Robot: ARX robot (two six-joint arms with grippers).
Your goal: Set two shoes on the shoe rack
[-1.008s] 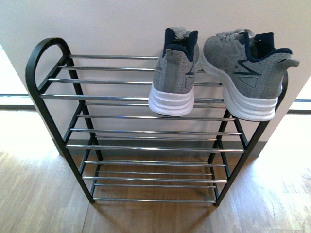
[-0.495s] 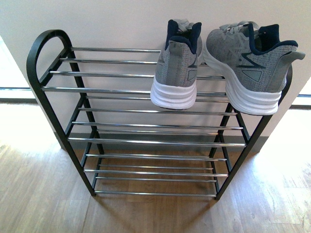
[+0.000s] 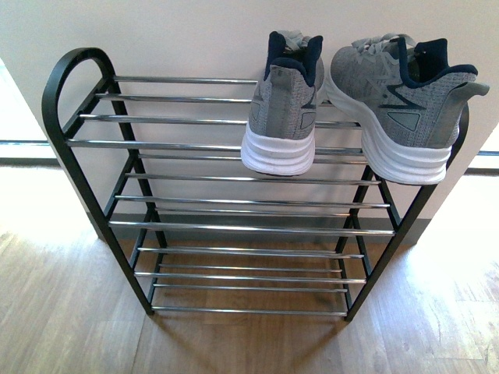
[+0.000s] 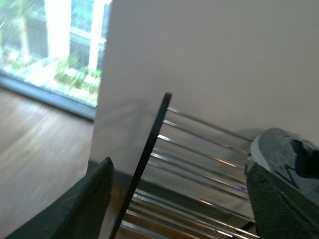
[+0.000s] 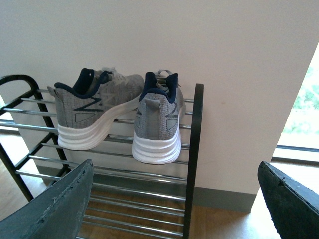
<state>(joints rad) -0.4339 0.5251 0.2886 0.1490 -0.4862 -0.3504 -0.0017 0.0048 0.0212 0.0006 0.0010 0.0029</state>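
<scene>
Two grey knit shoes with navy lining and white soles stand on the top tier of the shoe rack (image 3: 86, 167), at its right end, heels toward me. The left shoe (image 3: 284, 109) points straight back. The right shoe (image 3: 398, 101) is angled, its heel jutting over the front bar near the rack's right frame. Neither arm shows in the front view. My left gripper (image 4: 178, 167) is open and empty in front of the rack's chrome bars (image 4: 199, 164), with one shoe (image 4: 279, 149) beside its finger. My right gripper (image 5: 175, 166) is open and empty, facing both shoes (image 5: 99, 107) (image 5: 159, 119) and the black side frame (image 5: 194, 149).
A white wall (image 3: 195, 39) rises right behind the rack, with a grey skirting board (image 5: 224, 199) at its foot. Wooden floor (image 3: 62, 312) surrounds the rack. Floor-level windows (image 4: 60, 45) flank the wall. The rack's lower tiers (image 3: 249, 226) hold nothing.
The front view has shifted a little, so the rack and the shoes sit slightly higher in the picture. Both shoes stay where they were on the top tier.
</scene>
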